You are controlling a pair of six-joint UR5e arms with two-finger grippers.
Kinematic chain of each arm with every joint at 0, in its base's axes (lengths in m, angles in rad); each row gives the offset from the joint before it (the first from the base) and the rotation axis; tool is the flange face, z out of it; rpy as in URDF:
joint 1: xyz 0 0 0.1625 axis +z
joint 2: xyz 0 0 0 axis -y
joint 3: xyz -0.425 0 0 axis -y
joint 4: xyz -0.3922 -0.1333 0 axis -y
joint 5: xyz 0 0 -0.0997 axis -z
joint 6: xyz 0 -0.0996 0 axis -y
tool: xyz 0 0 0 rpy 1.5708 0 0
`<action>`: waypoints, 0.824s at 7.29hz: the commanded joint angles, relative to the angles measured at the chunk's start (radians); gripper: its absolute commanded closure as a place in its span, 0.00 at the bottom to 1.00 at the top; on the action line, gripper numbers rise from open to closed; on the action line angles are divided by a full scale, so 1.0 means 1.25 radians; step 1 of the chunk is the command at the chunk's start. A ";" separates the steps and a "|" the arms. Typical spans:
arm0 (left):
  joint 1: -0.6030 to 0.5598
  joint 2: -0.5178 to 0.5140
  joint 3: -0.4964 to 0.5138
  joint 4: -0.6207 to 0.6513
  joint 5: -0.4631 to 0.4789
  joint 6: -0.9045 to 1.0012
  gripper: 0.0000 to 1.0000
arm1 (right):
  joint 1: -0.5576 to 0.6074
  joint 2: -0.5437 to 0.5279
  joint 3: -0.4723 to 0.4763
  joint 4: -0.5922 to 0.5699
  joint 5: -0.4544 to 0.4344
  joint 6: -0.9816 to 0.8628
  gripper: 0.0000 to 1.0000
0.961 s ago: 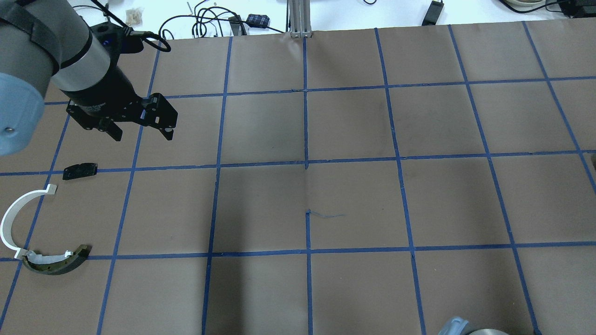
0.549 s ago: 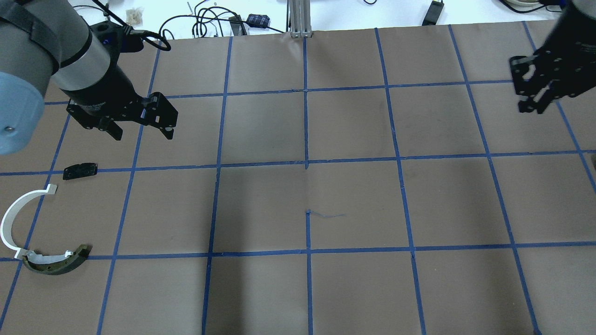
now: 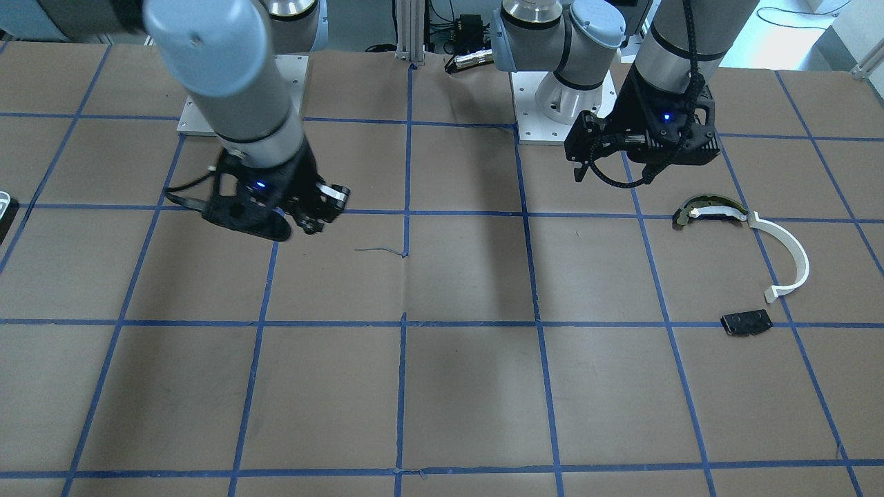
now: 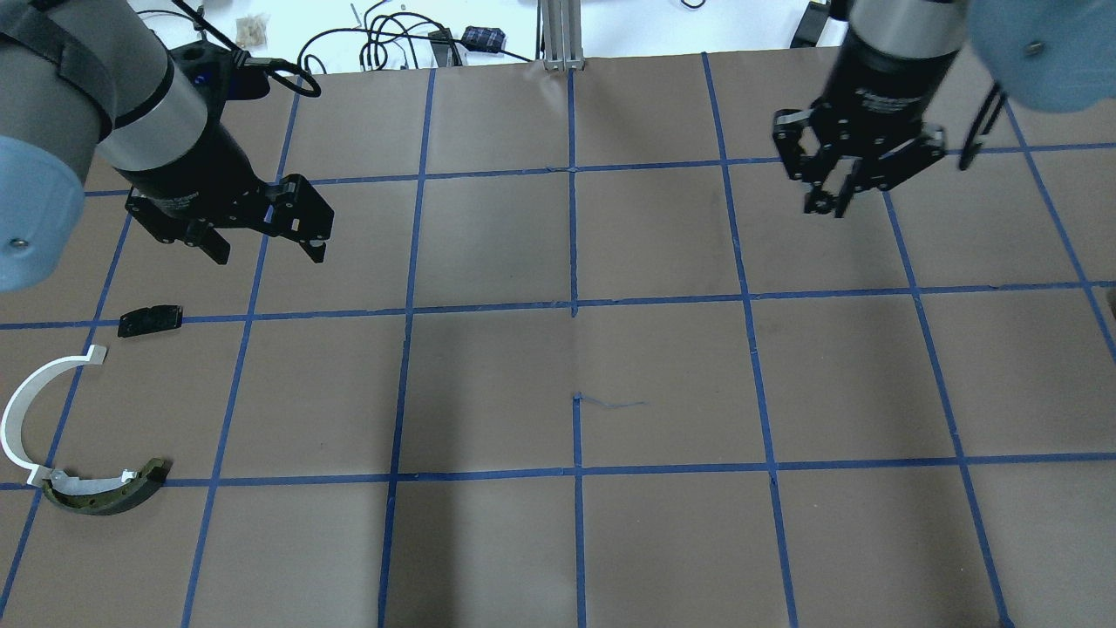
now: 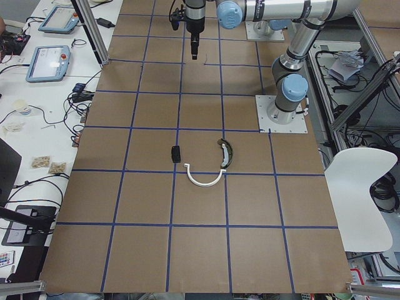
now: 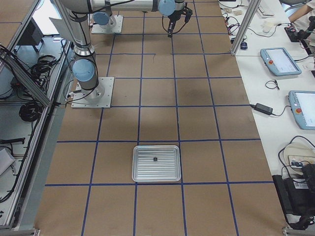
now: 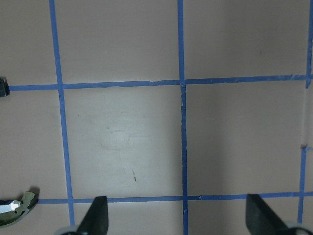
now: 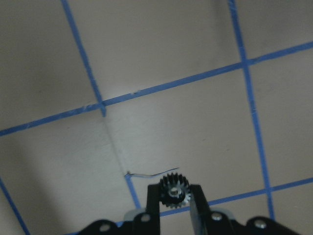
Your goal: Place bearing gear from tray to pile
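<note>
Held part: bearing gear (image 8: 174, 191), a small black toothed wheel with a shiny silver hub and crisp teeth all round. The right pincer (image 4: 834, 203) is clamped on it, its black fingers nearly together and the gear pinched at their tips. It hangs clear of the worktop (image 4: 663, 541), over the right half.

Surface is matte brown paper squared off with blue tape. A thin stray strand (image 4: 610, 404) lies near the middle.

Well apart, at the left edge, is the pile:
- smooth white curved plastic arc (image 4: 16, 410)
- dark curved metal piece (image 4: 105, 497) with a yellowish edge, touching the arc's end
- flat black rectangular block (image 4: 150, 320) near them

The left pincer (image 4: 266, 254) hangs beyond the block, spread wide, nothing in it.

The silver metal tray (image 6: 135, 164), rectangular with rounded corners, sits at the right end. One small dark part (image 6: 154, 160) lies in it — too small to identify.
</note>
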 commanded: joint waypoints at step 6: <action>0.046 -0.030 -0.009 0.017 -0.003 0.000 0.00 | 0.141 0.206 0.009 -0.277 -0.038 -0.061 0.23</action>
